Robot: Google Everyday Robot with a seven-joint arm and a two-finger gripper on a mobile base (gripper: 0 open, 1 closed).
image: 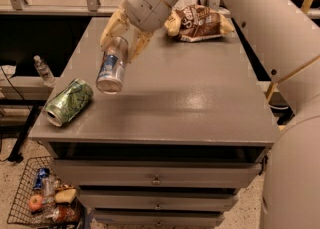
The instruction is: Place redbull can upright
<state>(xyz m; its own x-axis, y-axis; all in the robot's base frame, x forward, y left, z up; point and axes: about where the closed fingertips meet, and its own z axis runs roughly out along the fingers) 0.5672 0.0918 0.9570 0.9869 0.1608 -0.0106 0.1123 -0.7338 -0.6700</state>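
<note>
The redbull can [112, 66] is slim, silver and blue. It hangs in the air above the left part of the grey tabletop [190, 98], tilted with its silver end facing down and toward the camera. My gripper [123, 37] is shut on the can's upper end, with a pale finger on each side of it. The arm comes in from the upper right.
A fatter green-patterned can [67, 102] lies on its side near the table's front left corner. A brown snack bag [197, 23] lies at the back of the table. Drawers are under the tabletop. A wire basket [42, 200] with items stands on the floor at lower left. A water bottle [43, 70] stands left.
</note>
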